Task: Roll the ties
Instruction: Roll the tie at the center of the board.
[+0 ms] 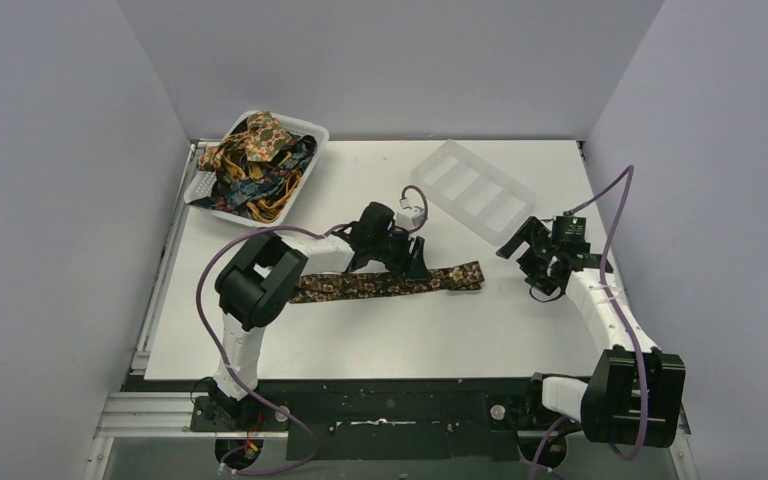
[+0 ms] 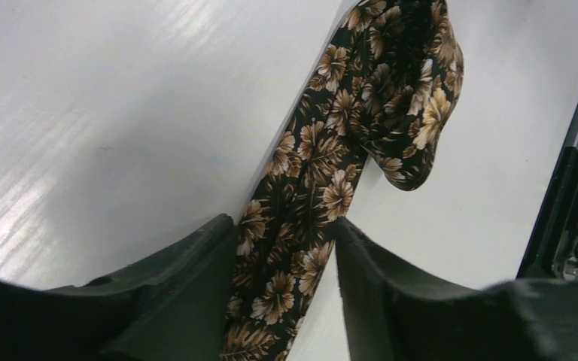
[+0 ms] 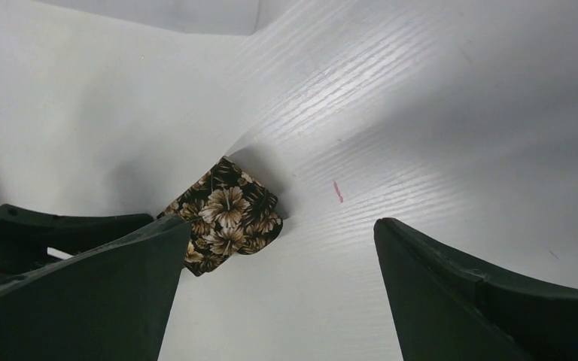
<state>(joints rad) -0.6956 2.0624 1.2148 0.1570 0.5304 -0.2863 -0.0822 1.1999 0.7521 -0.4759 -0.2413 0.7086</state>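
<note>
A dark brown tie (image 1: pixel 360 285) with tan flowers lies flat across the middle of the table, running left to right. My left gripper (image 1: pixel 415 264) is down on it near its right part. In the left wrist view the tie (image 2: pixel 308 180) runs between the two fingertips, and the left gripper (image 2: pixel 286 222) is about half open. The tie's right end (image 3: pixel 229 214) is folded over on itself. My right gripper (image 1: pixel 532 268) is just right of that end, and the right gripper (image 3: pixel 282 221) stands wide open with nothing in it.
At the back left stands a white basket (image 1: pixel 310 131) heaped with several more ties (image 1: pixel 255 160). A clear compartment tray (image 1: pixel 475 190) lies at the back right, just beyond the right gripper. White walls close in the table on three sides.
</note>
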